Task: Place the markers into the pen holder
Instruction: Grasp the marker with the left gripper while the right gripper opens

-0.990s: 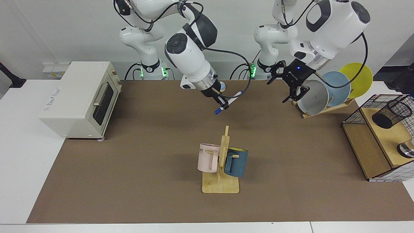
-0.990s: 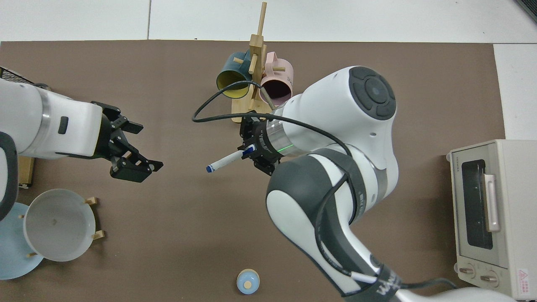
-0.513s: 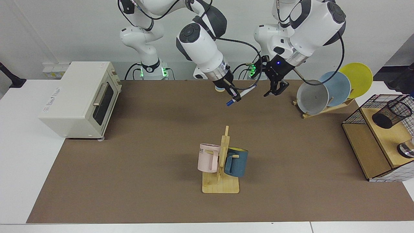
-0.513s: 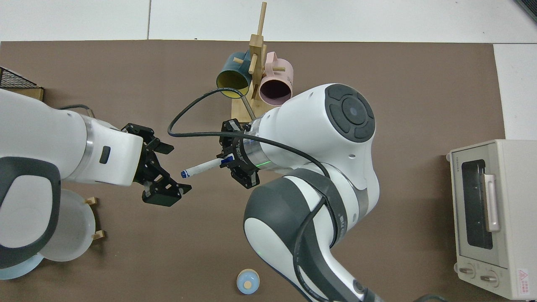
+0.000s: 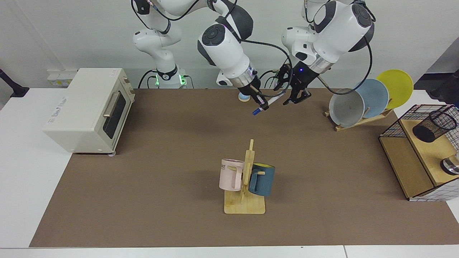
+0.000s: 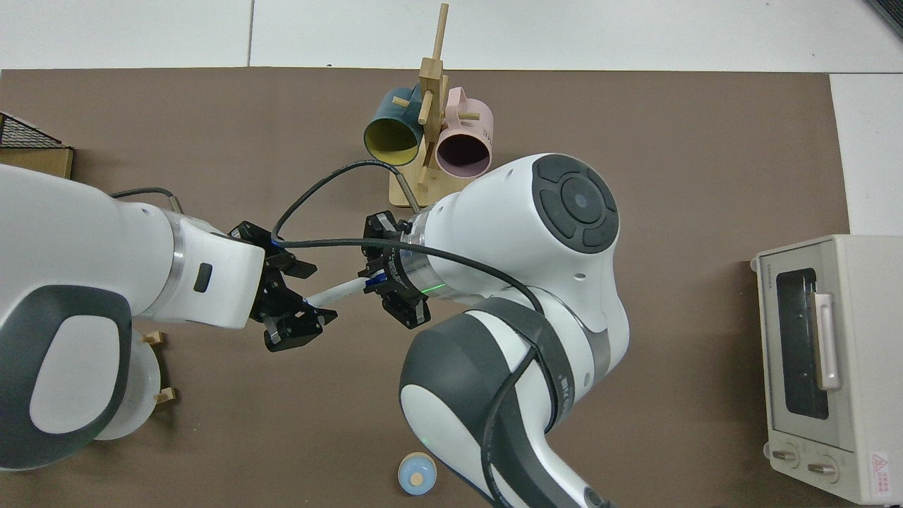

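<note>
The marker (image 5: pixel 267 104) hangs in the air above the back part of the brown mat (image 5: pixel 161 150), tilted, its blue tip pointing down toward the front and its other end reaching toward the left arm. The right gripper (image 5: pixel 261 104) is clamped on it near the blue tip. In the top view the white barrel (image 6: pixel 337 292) runs from the right gripper (image 6: pixel 386 284) straight into the spread fingers of the left gripper (image 6: pixel 295 296), which stand wide apart on either side of the marker's far end; whether they touch it I cannot tell.

The left gripper (image 5: pixel 294 94) sits just beside the right one, both high over the back edge of the mat.

The pen holder (image 5: pixel 434 125) (a black mesh cup) lies tipped on its side on a wooden shelf (image 5: pixel 430 154) inside a wire basket (image 5: pixel 398 125) at the mat's left end, well apart from the marker.

Near the left arm a wooden rack holds a grey plate (image 5: pixel 346 107), a blue plate (image 5: pixel 374 96) and a yellow plate (image 5: pixel 398 86). A small blue knob-like thing (image 6: pixel 416 476) rests on the mat near the back edge. Toward the front middle stands a wooden mug stand (image 5: pixel 245 200) carrying a pink mug (image 5: pixel 230 175) and a blue mug (image 5: pixel 262 180). A cream toaster oven (image 5: pixel 89 107) sits at the opposite side of the worktop from the basket.
</note>
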